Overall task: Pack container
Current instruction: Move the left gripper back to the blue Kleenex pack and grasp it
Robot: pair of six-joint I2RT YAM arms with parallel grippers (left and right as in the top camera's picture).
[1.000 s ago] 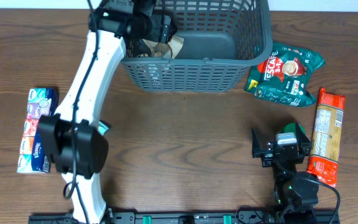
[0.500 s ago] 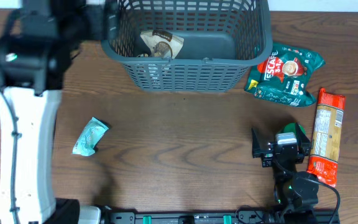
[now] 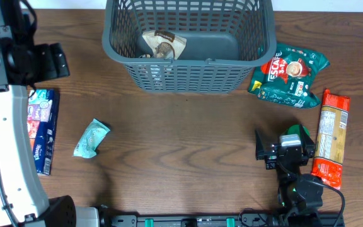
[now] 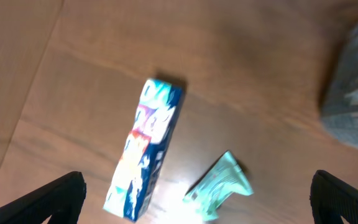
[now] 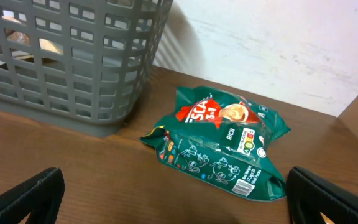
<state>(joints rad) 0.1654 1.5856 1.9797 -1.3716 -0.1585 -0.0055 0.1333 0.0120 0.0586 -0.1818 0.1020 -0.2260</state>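
The container [image 3: 188, 62], a dark grey lattice basket, stands at the table's far middle with a brown packet [image 3: 164, 45] lying inside. It also fills the right wrist view's upper left [image 5: 67, 62]. My left gripper [image 3: 59, 61] hovers left of the container, open and holding nothing. Its wrist view is blurred; below the left gripper [image 4: 197, 199] lie a blue tissue pack [image 4: 145, 149] and a mint-green packet [image 4: 222, 183]. My right gripper [image 3: 281, 144] rests open near the front right. Ahead of the right gripper [image 5: 179, 199] lies a green coffee bag [image 5: 219, 143].
The tissue pack [image 3: 41, 129] lies at the left edge, the mint-green packet [image 3: 91, 139] just right of it. The coffee bag [image 3: 290, 74] sits beside the container's right wall. An orange pasta packet [image 3: 330, 139] lies right of my right arm.
My left arm swung away from the container's left corner to the table's left side, its jaws widening. The brown packet stays in the container. The right arm has not moved.
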